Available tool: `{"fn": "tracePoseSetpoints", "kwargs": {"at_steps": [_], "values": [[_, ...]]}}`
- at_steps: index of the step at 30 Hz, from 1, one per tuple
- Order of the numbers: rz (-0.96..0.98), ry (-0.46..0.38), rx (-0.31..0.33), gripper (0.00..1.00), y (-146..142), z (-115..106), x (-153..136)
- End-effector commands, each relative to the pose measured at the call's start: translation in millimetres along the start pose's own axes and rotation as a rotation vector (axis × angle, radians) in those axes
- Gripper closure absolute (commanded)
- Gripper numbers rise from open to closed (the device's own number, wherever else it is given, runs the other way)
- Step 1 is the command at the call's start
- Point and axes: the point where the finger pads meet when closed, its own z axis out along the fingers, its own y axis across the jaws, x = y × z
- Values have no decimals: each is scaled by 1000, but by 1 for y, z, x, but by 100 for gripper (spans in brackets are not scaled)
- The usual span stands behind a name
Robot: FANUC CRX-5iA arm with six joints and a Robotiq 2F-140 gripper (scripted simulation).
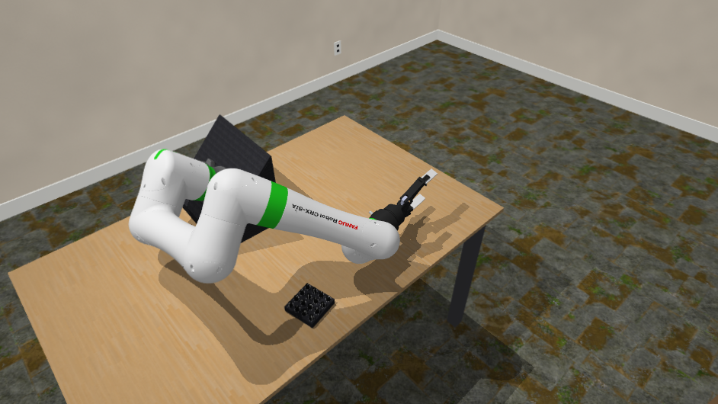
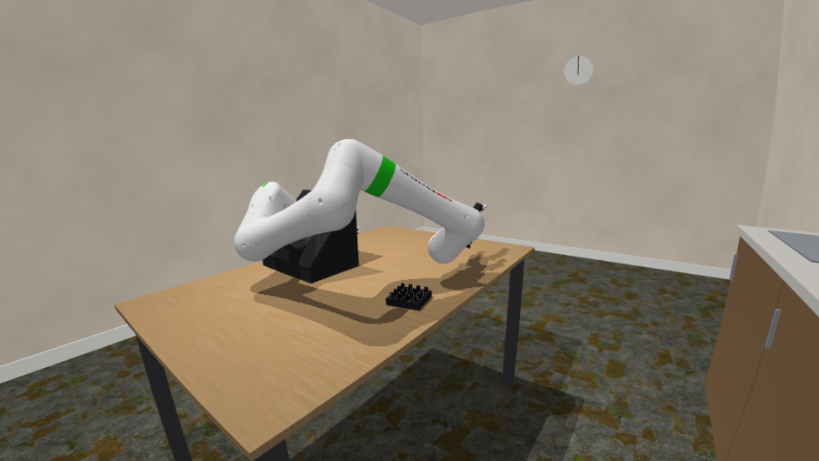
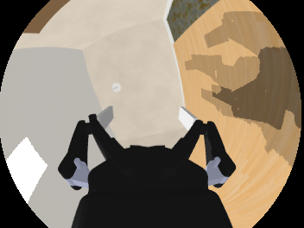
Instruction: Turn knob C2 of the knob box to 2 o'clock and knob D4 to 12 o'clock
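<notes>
The black knob box (image 1: 298,318) (image 2: 402,304) stands flat on the table near its long edge, with several black knobs on top, and part of it lies in the arm's shadow. It is small in the top and exterior views; the knob names, the marks and the directions of the white lines cannot be read, nor can the socket side be told. My gripper (image 1: 424,188) (image 3: 146,111) is open and empty, well away from the box, above the far end of the table. In the exterior view it is mostly hidden behind the arm's wrist. The box is not in the wrist view.
The white arm (image 1: 321,213) (image 2: 417,186) reaches over the wooden table (image 1: 100,301) (image 2: 200,321) from a black angular pedestal (image 1: 235,145) (image 2: 337,252). A brown cabinet (image 2: 744,344) stands beyond the table at the right in the exterior view. The wrist camera looks at wall, ceiling and table.
</notes>
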Motion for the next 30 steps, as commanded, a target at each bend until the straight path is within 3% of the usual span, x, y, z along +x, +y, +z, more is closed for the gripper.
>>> {"fn": "tracePoseSetpoints", "kwargs": {"at_steps": [1,21,24,30], "values": [[0,0,0,0,0,0,0],[-6,-3,-1,0,-4,-4,1],[-27,-16,-5,0,-17,-18,2],[-98,-54,-34,0,-58,-71,7]]}}
